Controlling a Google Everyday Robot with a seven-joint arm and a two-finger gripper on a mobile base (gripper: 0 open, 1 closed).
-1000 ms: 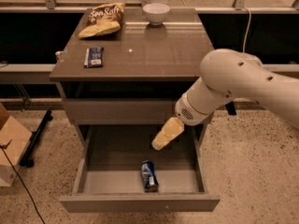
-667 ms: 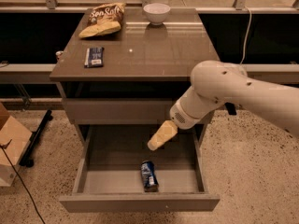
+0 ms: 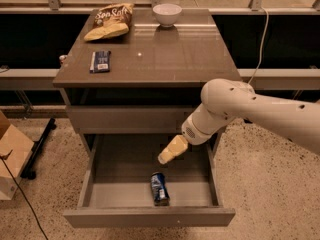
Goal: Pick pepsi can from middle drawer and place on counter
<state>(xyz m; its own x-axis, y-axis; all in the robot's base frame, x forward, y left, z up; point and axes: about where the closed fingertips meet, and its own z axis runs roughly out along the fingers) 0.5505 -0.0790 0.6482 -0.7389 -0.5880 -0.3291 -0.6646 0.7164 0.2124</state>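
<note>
1. The small dark-blue Pepsi can with white markings and a silver rim (image 3: 160, 188) sat inside the wide, shallow grey-brown middle drawer (image 3: 150, 217), which stood pulled open at the foot of the cabinet. The can was close to the drawer's near wall, about midway across, and whether it was upright or on its side could not be told
2. The robot's tan two-finger gripper (image 3: 172, 150), carried on a thick white arm (image 3: 260, 109) reaching in from the right, hung over the open drawer, just beyond the can on its far side and apart from it. Whether the gripper was open or closed could not be told, and it held nothing
3. The glossy grey-brown counter (image 3: 170, 59) on top of the cabinet carried a crumpled yellow crisp bag (image 3: 111, 21) at its far left, a small white bowl (image 3: 167, 13) at its far edge and a flat dark-blue packet (image 3: 100, 61) on its left side. No can was on it
4. The plain drawer front (image 3: 130, 119) between counter and open drawer was shut
5. By these signs the task was in its early part: access to the can was already made, while the descent, the grasp, the lift out of the drawer and the setting down on the counter were all not yet done
</note>
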